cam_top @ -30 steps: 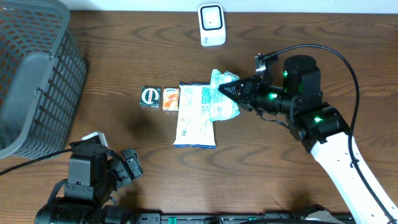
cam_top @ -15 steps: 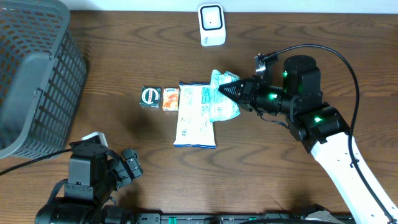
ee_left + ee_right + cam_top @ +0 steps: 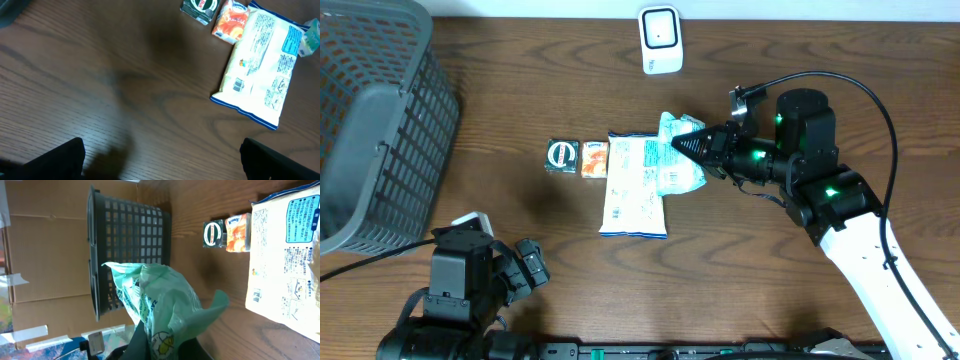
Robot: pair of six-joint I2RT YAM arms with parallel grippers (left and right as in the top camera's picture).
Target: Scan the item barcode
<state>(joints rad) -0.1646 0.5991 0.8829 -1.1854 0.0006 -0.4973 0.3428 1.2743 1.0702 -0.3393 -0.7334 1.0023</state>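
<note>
1. The crumpled green packet (image 3: pixel 678 165) is near the middle of the tabletop (image 3: pixel 520 90), pinched in the clenched right end effector (image 3: pixel 688 144).
2. It overlaps the right edge of a white bag (image 3: pixel 635 185) lying flat with its barcode facing up.
3. Just left of the bag are a small orange packet (image 3: pixel 595 159) and a dark packet (image 3: pixel 561 155).
4. A white scanner (image 3: pixel 660 40) stands at the far edge.
5. A grey basket (image 3: pixel 380 130) fills the far left corner.
6. The left end effector (image 3: pixel 525 268) hangs released and empty by the near edge.
</note>
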